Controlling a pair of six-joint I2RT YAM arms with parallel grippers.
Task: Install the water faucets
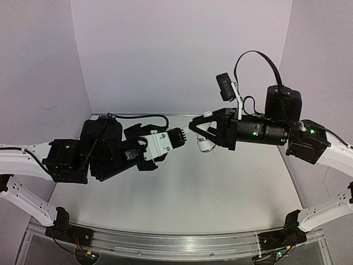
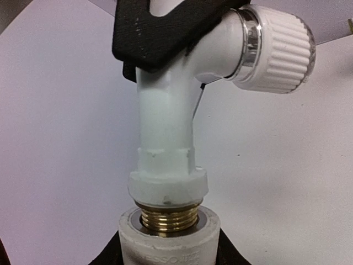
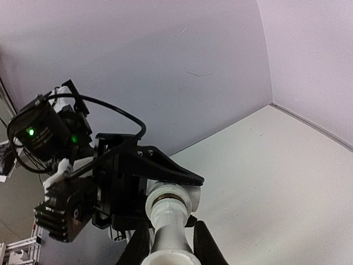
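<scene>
Meeting end to end in mid-air, the white plastic tap (image 2: 165, 127) and the short cylindrical fitting (image 2: 168, 243) sit well above the worktop (image 1: 220, 193). The tap's brass threaded end (image 2: 168, 216) is partly inside the fitting's mouth, with several turns showing. The right claw (image 1: 197, 131) is clamped across the tap's body near the spout bend, and the left claw (image 1: 179, 137) grips the fitting. Both parts look light, rigid and smooth, so they will likely slip under twisting. The tap is best held on its stout body, not the ribbed knob (image 2: 273, 49), which probably spins freely. Any tilt risks cross-threading.
</scene>
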